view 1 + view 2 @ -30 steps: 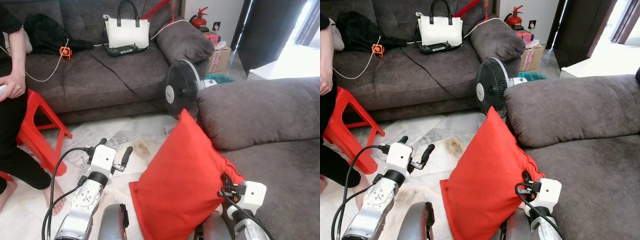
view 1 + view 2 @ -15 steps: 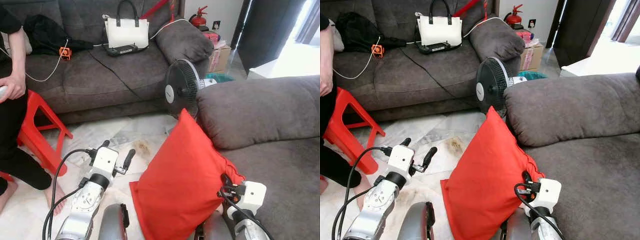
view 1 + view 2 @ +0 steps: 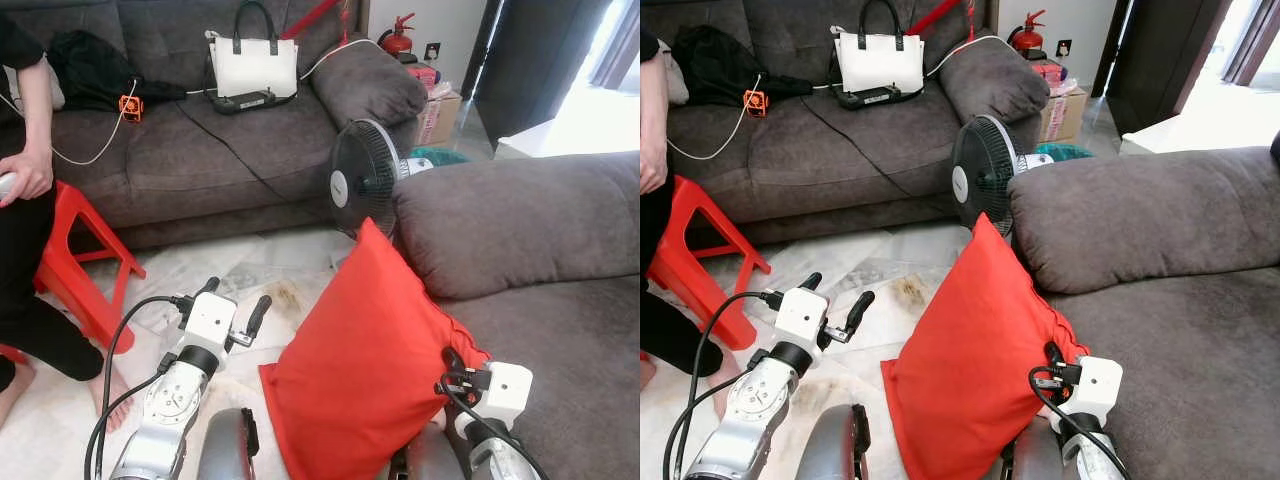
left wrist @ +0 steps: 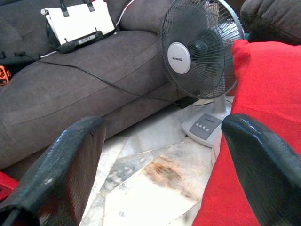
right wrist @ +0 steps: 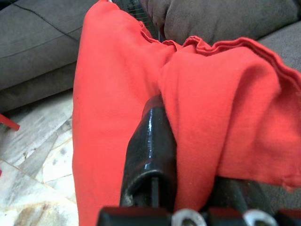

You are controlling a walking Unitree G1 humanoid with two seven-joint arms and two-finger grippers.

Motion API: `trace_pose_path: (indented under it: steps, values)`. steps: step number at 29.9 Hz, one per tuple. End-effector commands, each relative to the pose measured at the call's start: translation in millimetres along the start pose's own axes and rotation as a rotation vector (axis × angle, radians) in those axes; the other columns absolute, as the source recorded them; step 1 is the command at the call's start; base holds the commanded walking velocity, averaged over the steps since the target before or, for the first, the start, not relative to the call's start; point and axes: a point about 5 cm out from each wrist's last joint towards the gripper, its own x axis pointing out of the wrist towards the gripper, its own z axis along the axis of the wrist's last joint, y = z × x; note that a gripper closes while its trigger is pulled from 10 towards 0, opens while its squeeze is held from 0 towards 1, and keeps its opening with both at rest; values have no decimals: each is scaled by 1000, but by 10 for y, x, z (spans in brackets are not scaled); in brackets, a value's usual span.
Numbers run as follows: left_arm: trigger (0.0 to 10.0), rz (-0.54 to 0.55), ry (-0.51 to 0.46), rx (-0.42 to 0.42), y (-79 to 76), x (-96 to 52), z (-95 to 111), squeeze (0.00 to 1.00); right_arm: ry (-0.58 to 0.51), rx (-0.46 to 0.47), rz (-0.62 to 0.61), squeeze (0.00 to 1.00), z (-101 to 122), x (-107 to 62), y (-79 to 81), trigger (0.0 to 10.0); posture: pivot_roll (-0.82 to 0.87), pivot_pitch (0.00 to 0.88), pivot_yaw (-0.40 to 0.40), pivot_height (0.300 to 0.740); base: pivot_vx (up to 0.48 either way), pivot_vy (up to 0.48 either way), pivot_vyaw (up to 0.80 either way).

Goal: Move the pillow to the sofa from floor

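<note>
Right wrist view shows the right gripper (image 5: 188, 155) closed on a bunched corner of the red pillow (image 3: 365, 370), the cloth pinched between its black fingers (image 5: 150, 150). The pillow stands on a corner, its long axis nearly upright, leaning against the front of the near sofa (image 3: 560, 330). Its lower part seems to rest on the floor (image 3: 250, 275), though the contact is hidden. The sofa seat lies to the right of the pillow, so the right arm is nearer. The left gripper (image 3: 232, 305) is wide open, holding nothing, just beside the pillow's left edge. A fan (image 3: 365, 180) stands close behind the pillow, a red stool (image 3: 80, 260) and a person (image 3: 25, 180) farther left.
</note>
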Motion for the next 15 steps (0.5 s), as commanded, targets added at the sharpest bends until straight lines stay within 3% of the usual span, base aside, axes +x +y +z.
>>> trace_pose_path:
  steps: [1, 15]
  values:
    - [10000, 3, 9, 19, 33, -27, -12, 0, -75, -9, -13, 0, 166, 48, -41, 10000, 121, 0, -10, 591, 0, 0, 0]
    - [10000, 12, 10, 19, 44, -36, -8, 0, -77, -11, -17, 0, 180, 52, -72, 10000, 130, 0, -13, 684, 0, 0, 0]
